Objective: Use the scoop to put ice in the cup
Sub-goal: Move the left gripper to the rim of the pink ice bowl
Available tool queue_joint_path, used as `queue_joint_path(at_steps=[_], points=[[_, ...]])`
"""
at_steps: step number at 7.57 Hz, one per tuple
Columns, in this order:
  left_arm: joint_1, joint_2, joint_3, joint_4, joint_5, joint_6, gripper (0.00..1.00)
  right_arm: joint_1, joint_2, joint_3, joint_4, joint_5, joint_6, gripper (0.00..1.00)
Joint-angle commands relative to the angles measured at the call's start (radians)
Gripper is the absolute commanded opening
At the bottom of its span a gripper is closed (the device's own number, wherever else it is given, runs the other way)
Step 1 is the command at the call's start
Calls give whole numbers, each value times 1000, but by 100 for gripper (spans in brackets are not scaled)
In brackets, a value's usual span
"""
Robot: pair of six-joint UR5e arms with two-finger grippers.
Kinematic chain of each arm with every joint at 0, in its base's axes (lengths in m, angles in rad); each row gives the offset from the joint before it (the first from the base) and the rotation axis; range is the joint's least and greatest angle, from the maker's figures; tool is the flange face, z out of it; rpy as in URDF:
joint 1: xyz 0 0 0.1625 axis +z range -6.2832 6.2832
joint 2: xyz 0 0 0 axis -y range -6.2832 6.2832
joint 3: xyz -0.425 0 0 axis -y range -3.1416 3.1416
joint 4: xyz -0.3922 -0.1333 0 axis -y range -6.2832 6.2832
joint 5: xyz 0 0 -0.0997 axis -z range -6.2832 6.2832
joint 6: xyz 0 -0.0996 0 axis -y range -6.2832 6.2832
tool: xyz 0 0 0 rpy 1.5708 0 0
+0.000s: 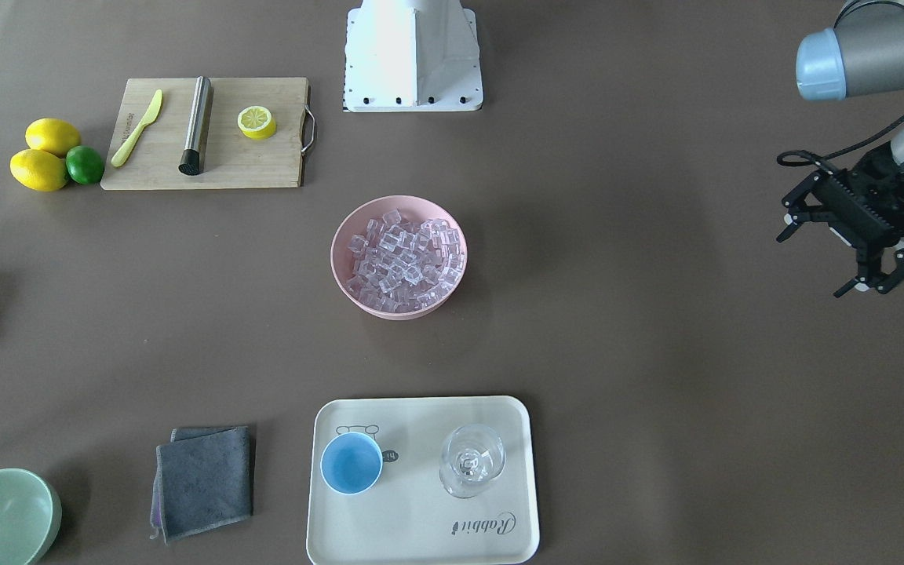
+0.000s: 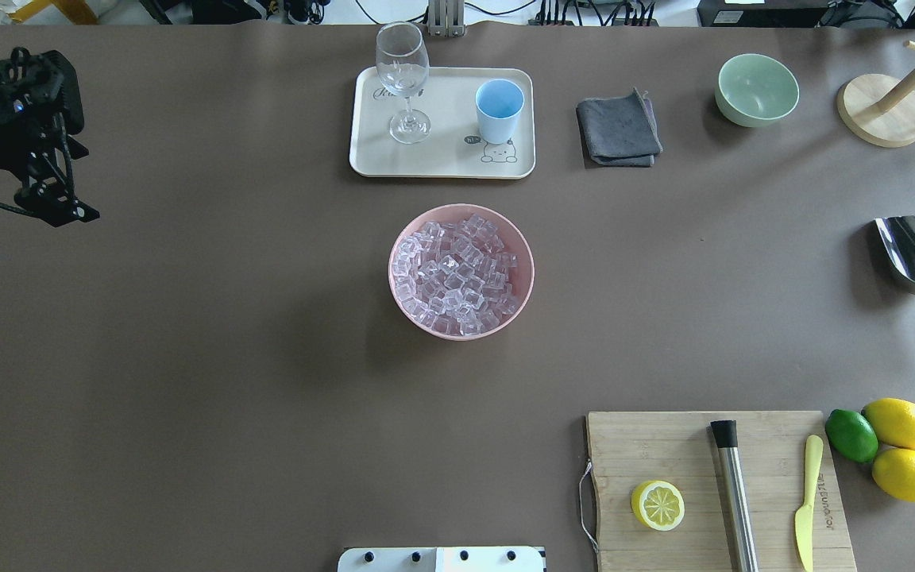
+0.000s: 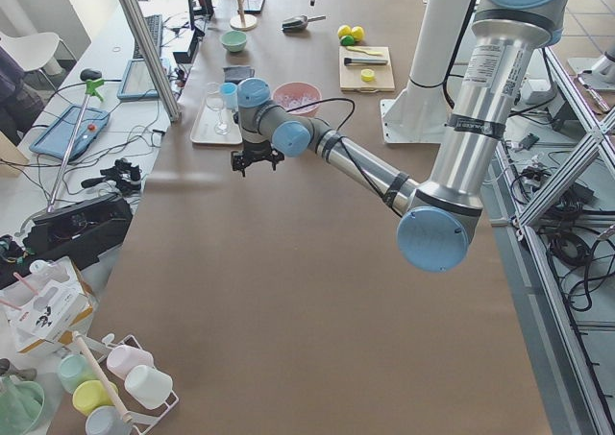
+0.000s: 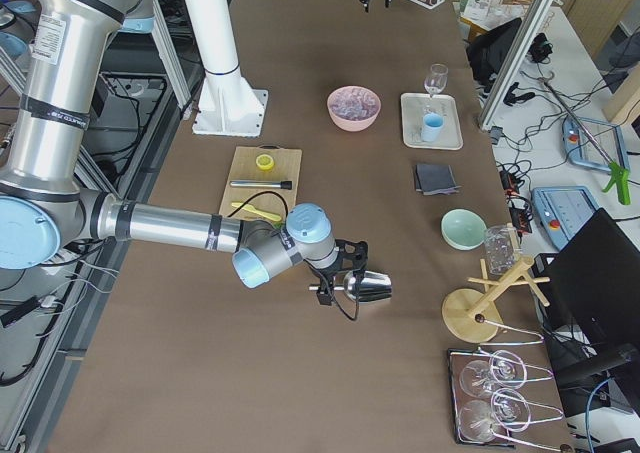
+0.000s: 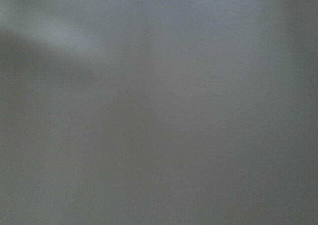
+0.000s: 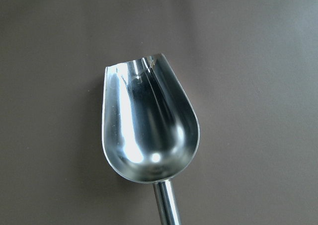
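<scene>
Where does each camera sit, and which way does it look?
Front-facing: across the table, facing the robot's base; left gripper at picture-right.
Overhead: above the table on the robot's side, looking down; left gripper at picture-left.
Exterior left: table's end, looking along it; left arm near.
Exterior right: opposite end; right arm near, scoop at its tip.
Left wrist: blurred grey only; no body.
Right wrist: down on the scoop; no fingers show.
Shared: front-facing and overhead both show the pink bowl of ice.
</scene>
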Motion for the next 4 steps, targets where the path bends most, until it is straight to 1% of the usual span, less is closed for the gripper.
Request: queue_joint_path(at_steps=[1, 2, 3, 4], points=[[130, 7, 63, -255, -8, 21, 99, -91, -7, 5, 37, -49, 88, 99], [214, 7, 72, -307, 1, 10, 99, -105, -16, -1, 39, -49, 86, 98], [253, -1, 82, -332, 1, 7, 99, -125, -18, -24, 40, -51, 80, 94], [288, -5, 103, -368, 17, -5, 99, -146, -10, -27, 45, -66, 88, 92]])
